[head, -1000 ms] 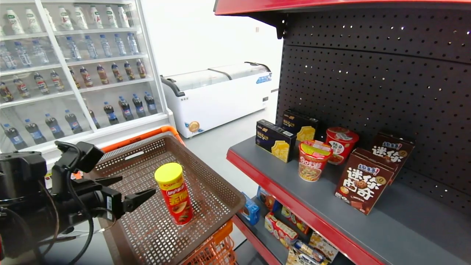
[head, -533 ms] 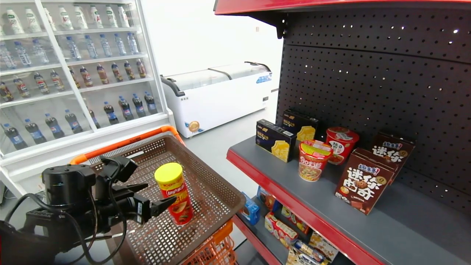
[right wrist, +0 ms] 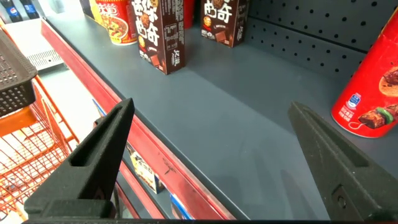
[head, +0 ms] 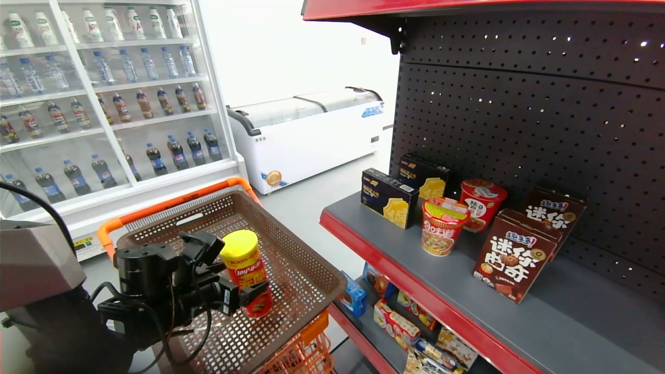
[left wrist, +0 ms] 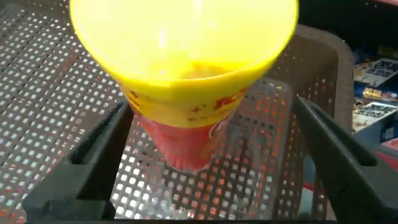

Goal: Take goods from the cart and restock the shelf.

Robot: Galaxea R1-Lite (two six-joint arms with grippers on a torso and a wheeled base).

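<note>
The can [head: 248, 272], a red tube with a yellow lid, stands upright on the floor of the brown basket [head: 304, 244] atop the cart, well apart from the basket walls. The left gripper [head: 241, 283] sits around it at about mid-height. In the wrist view one finger [left wrist: 93, 162] lies on each side of the tube with a gap showing on both sides, so the jaws are wide open and hold nothing yet.

The right gripper [right wrist: 211, 106] hangs over the grey shelf [head: 395, 254], also spread wide and empty, with a second red can [right wrist: 373, 87] standing on the shelf nearby.

The likely step is the close and lift. The main risk is a tip-over: the tube is tall and narrow (and rests on a perforated floor), so if one finger meets it before the other, it could topple or skid away. A smooth round wall may also slip or twist in a light grip. Too hard a squeeze could dent it. On the way across, it could knock the cup [head: 441, 226] or boxes [head: 511, 257].
</note>
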